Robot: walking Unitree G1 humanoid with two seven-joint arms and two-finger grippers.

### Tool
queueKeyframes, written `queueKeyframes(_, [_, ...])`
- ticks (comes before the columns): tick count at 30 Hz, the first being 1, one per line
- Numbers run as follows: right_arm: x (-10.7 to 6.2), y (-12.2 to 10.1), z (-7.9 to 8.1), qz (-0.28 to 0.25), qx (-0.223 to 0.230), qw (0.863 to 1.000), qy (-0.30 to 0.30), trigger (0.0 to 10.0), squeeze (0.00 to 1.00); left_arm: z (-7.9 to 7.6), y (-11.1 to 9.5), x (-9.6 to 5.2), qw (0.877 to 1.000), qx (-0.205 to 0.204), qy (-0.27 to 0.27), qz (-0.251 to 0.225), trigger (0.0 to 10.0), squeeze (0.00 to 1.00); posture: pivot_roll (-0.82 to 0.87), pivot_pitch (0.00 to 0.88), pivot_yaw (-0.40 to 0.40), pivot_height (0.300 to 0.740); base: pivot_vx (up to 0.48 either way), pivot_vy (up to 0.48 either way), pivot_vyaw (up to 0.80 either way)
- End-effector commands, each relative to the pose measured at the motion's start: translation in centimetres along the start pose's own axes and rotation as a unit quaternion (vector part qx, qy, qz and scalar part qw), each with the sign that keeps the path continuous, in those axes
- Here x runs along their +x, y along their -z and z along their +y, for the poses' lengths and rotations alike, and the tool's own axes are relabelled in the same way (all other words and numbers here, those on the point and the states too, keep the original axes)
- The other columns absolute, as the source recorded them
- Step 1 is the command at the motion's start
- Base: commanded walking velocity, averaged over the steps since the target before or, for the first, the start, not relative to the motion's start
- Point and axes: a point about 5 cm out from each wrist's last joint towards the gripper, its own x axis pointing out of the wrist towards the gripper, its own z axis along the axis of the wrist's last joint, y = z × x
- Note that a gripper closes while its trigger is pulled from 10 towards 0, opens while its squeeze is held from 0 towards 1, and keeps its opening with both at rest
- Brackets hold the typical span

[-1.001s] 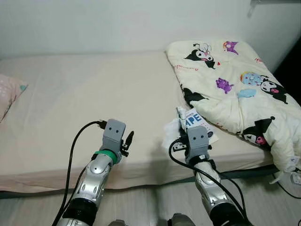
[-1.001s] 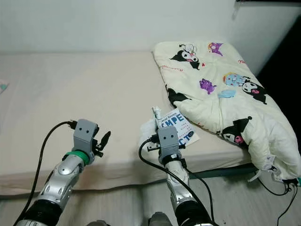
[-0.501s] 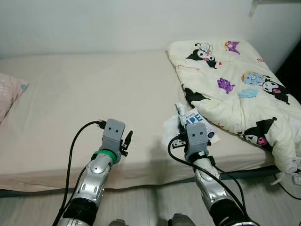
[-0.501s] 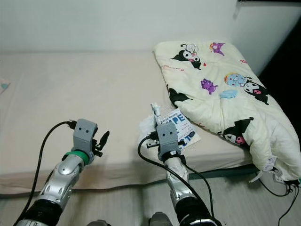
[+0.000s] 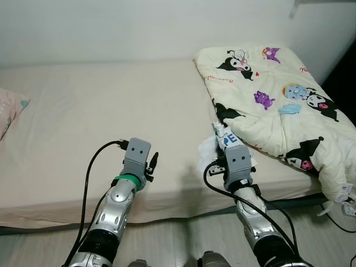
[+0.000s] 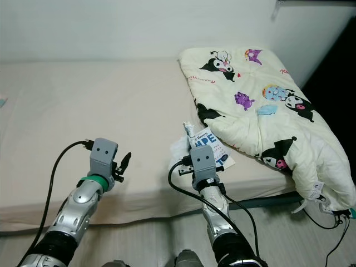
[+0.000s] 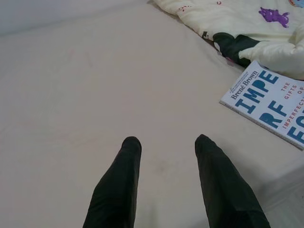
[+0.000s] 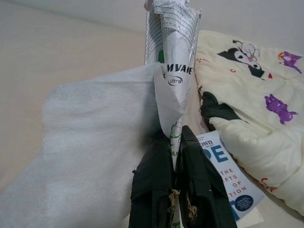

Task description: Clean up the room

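A pale pink pillow (image 5: pixel 10 114) lay cut off at the far left edge of the wide beige mattress (image 5: pixel 89 105), most of it out of frame. The left gripper (image 7: pixel 164 142) hovered well above bare sheet near the bed's front edge, its two black fingers apart and holding nothing. To its right, the right gripper (image 8: pixel 175 142) had its jaws pressed together on a crumpled white printed wrapper (image 8: pixel 173 57), which stood up from the fingertips beside a loose sheet of thin white foam packing (image 8: pixel 95 142); whether the foam was also pinched or merely draped against the fingers could not be told. Just beyond lay a white paperback book with large blue lettering (image 7: pixel 270 102), right beside the edge of a cream quilt printed with cartoon characters (image 5: pixel 272 94) heaped on the right side of the bed. Judged from this, the step in hand was carrying the litter off the bed; doing it well would call for a firm pinch, lifting straight up so the foam either came along cleanly or dropped clear, and keeping the wrapper away from the book and quilt. The wrapper's print was only partly legible, the quilt's lower corner ran out of frame, and black cables (image 6: pixel 320 203) on the floor at far right were hard to make out.
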Motion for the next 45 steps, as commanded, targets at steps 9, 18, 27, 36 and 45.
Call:
queueKeyframes(9, [0.4,-0.1,0.7,0.002,0.002,1.0,-0.017,10.0,0.0,0.3,1.0,-0.5,1.0,0.002,-0.012,0.015,10.0,0.0,-0.01,0.0,0.016,0.685,0.0,0.0,0.0])
queueKeyframes(18, [0.0,0.0,0.1,-0.001,0.006,1.0,-0.008,10.0,0.0,0.9,0.3,0.2,1.0,0.005,-0.013,0.005,10.0,0.0,-0.05,0.0,0.004,0.685,0.0,0.0,0.0])
queueKeyframes(27, [-0.3,0.3,-0.7,0.004,0.032,0.999,0.012,10.0,0.0,-0.5,0.7,0.1,1.0,0.001,0.0,0.006,10.0,0.0,-0.06,0.0,0.017,0.685,0.0,0.0,0.0])
queueKeyframes(36, [0.1,0.3,-0.5,0.014,0.045,0.999,0.012,10.0,0.0,-0.1,0.0,0.6,1.0,0.007,-0.001,-0.002,10.0,0.0,-0.02,0.0,0.016,0.685,0.0,0.0,0.0])
queueKeyframes(45, [-1.0,2.3,-0.4,0.07,0.022,0.997,-0.009,10.0,0.0,0.1,1.0,0.0,1.0,0.012,-0.007,0.01,10.0,0.0,-0.03,0.0,0.007,0.685,0.0,0.0,0.26])
